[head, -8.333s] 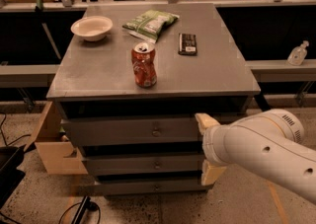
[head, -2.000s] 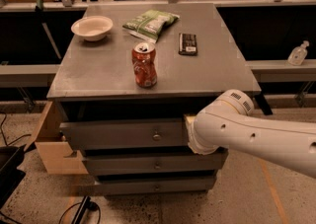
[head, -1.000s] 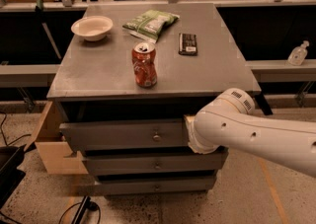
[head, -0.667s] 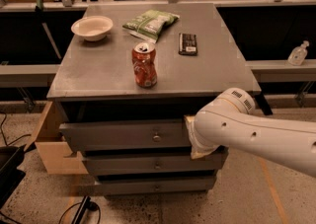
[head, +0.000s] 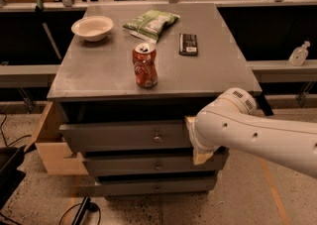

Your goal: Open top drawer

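Observation:
The top drawer is the uppermost grey front under the cabinet top, with a small round knob at its middle. It looks partly open, standing further out than the two fronts below. My gripper is at the right part of this front, to the right of the knob and not on it. The white arm hides most of it. One cream finger shows above the wrist and one below, set apart, with nothing between them.
On the grey cabinet top stand a red soda can, a white bowl, a green chip bag and a dark bar. A wooden box sits at the cabinet's left. A bottle stands on the right ledge.
Since the earliest frame the arm has moved left and down against the top drawer front. Over the last second it has hardly moved. The drawer has come out a little since the earliest frame.

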You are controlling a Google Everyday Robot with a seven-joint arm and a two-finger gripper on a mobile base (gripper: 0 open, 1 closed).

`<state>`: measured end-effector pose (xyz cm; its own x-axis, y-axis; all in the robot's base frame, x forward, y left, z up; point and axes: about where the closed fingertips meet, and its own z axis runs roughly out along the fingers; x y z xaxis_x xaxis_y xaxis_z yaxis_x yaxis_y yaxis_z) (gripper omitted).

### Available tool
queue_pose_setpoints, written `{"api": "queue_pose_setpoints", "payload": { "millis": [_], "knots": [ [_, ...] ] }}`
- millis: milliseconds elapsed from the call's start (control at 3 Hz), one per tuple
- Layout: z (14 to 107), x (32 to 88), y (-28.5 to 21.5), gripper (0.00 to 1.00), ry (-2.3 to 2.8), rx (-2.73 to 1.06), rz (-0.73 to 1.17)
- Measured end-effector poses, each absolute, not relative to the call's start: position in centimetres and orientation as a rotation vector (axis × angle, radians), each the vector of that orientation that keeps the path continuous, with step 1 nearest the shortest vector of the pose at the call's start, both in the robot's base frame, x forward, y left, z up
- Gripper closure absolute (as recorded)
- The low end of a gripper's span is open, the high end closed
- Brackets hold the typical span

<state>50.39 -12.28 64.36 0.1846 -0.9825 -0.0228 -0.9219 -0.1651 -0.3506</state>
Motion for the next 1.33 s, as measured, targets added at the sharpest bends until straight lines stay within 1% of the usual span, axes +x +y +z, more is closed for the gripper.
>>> {"api": "queue_pose_setpoints", "payload": {
  "millis": [333,667,1000,1333],
  "knots": [
    [64.60,50.38,-12.29,0.60,1.815,-2.179,-0.304],
    [64.98,50.39,-12.29,0.91,1.815,-2.179,-0.304],
    [65.03,50.38,-12.29,1.00,1.815,-2.179,-0.304],
    [65.46,50.38,-12.29,1.00,1.815,-2.179,-0.304]
  ]
}}
